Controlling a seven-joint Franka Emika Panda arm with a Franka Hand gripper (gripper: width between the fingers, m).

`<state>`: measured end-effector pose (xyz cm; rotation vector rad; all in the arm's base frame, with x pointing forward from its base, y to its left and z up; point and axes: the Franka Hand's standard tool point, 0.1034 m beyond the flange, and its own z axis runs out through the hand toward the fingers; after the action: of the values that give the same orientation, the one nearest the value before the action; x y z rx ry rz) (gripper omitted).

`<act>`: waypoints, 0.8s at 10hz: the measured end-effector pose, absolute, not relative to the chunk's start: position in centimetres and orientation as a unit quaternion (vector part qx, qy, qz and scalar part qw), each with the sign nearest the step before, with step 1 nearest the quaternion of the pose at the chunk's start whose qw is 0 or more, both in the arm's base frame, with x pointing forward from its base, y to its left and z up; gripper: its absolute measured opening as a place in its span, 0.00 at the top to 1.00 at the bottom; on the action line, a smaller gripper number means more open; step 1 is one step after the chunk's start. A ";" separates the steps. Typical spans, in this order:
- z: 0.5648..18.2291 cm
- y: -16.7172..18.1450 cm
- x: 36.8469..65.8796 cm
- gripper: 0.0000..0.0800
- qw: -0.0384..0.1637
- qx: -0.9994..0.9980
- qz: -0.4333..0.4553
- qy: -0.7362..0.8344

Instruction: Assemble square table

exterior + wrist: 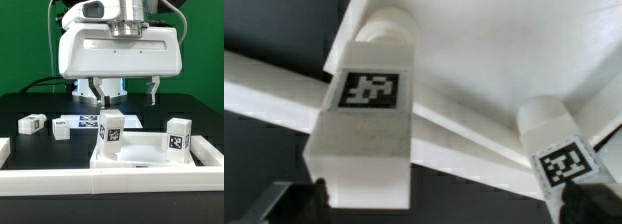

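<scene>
Exterior view: the gripper (128, 95) hangs above a black table (30, 104). Its two dark fingers (105, 92) are spread wide apart and nothing is between them. Behind the arm the room shows only a plain green wall (20, 40). Under the gripper, a little toward the exterior view's left, the marker board (88, 121) lies flat on the black surface. Below the gripper and closer to the camera lies the square slab (138, 152), the top of the square table. Two legs stand upright on it, the left leg (111, 131) at one corner and the right leg (179, 136) at another, each with a black-and-white tag. Two loose legs (32, 123) (62, 128) lie on the table well apart from the gripper, toward the exterior view's left. A long white rail (110, 183) runs along the front, beyond the slab from the gripper, and shorter rails close both sides.

Wrist view: the camera looks down on one tagged leg (367, 130) just under the tool, with a second tagged leg (571, 165) near it. The white slab (491, 50) fills the space behind them. Beside it the dark table surface (260, 125) shows. A dark shape (278, 205) sits at the picture's edge; I cannot tell if it is a finger.
</scene>
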<state>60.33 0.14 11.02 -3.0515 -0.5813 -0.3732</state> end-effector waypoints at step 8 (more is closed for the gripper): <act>10.8 -1.5 61.0 0.19 0.001 -0.979 -0.094 -0.184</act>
<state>60.96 -1.46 10.76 -3.0727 -0.5767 -0.2942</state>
